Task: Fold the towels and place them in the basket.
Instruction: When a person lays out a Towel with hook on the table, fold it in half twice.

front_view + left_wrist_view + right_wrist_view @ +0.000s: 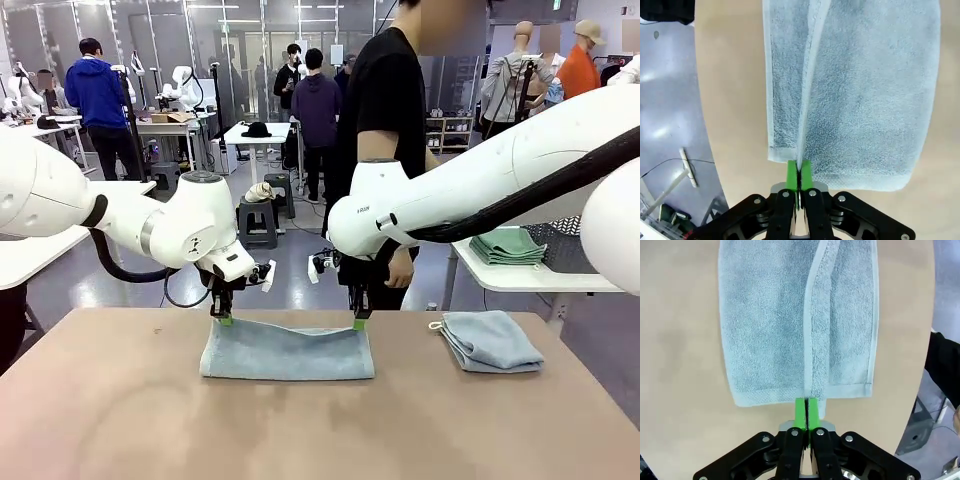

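A light blue-grey towel (285, 350) lies across the middle of the table, folded lengthwise, its far edge lifted a little. My left gripper (224, 318) is shut on the raised hem at the towel's left end, and the green pads (792, 172) pinch the hem of the towel (860, 100). At the right end my right gripper (358, 322) is shut on the same edge, its pads (812, 410) closed on the hem of the towel (770, 325). Another towel (490, 340) lies folded at the table's right. The dark basket (562, 245) stands on a side table at the right.
A person in black (385, 120) stands just beyond the table's far edge, behind my right arm. Folded green cloths (508, 245) lie next to the basket on the white side table (520, 278). The near half of the brown table (300, 430) is bare.
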Controlling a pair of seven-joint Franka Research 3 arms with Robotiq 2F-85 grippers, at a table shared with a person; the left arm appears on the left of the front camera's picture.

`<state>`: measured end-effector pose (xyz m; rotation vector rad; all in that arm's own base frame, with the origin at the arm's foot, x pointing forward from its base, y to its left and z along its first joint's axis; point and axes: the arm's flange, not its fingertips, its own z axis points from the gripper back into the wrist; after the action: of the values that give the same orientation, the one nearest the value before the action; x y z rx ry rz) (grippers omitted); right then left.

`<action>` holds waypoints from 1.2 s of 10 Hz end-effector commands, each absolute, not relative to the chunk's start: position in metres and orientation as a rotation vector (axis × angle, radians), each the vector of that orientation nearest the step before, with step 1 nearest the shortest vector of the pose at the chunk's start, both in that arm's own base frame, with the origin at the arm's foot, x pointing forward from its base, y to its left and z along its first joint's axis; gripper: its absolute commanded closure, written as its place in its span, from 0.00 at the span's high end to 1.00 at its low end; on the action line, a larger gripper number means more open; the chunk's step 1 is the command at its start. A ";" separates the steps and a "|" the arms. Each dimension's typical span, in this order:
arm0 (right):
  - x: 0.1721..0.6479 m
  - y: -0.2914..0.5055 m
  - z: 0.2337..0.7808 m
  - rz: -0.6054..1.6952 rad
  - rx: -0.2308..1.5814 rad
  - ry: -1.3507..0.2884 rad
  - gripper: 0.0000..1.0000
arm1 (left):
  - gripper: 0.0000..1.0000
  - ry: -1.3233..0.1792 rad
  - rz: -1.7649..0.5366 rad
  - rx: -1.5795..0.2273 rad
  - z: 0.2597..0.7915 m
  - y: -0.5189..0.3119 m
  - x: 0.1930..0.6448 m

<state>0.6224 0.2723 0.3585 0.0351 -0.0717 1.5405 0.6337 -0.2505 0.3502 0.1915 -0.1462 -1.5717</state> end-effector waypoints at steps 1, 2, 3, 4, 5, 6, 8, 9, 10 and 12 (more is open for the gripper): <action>0.632 0.271 0.356 1.550 0.026 -0.054 0.03 | 0.04 -0.133 -1.525 0.223 0.347 -0.252 0.643; 0.634 0.271 0.353 1.547 0.015 -0.054 0.03 | 0.04 -0.134 -1.515 0.230 0.345 -0.251 0.644; 0.635 0.272 0.351 1.543 0.006 -0.054 0.03 | 0.04 -0.135 -1.510 0.232 0.344 -0.250 0.644; 0.635 0.271 0.350 1.540 0.009 -0.056 0.22 | 0.23 -0.131 -1.498 0.234 0.343 -0.248 0.644; 0.635 0.270 0.351 1.544 -0.006 -0.079 0.22 | 0.21 -0.152 -1.490 0.244 0.343 -0.246 0.644; 0.633 0.269 0.352 1.543 -0.012 -0.095 0.41 | 0.40 -0.168 -1.489 0.263 0.346 -0.244 0.642; 0.632 0.265 0.361 1.554 -0.003 -0.111 0.61 | 0.52 -0.214 -1.504 0.273 0.362 -0.241 0.640; 0.629 0.263 0.375 1.550 -0.005 -0.131 0.45 | 0.52 -0.229 -1.519 0.243 0.381 -0.236 0.638; 0.622 0.261 0.393 1.514 0.028 -0.118 0.45 | 0.52 -0.245 -1.530 0.177 0.404 -0.233 0.633; 0.590 0.257 0.449 1.423 0.046 -0.132 0.45 | 0.52 -0.222 -1.483 -0.049 0.468 -0.220 0.606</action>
<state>0.6183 0.2643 0.4261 0.0188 -0.1324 1.4934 0.6241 -0.2411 0.4381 0.0731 -0.2486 -1.5038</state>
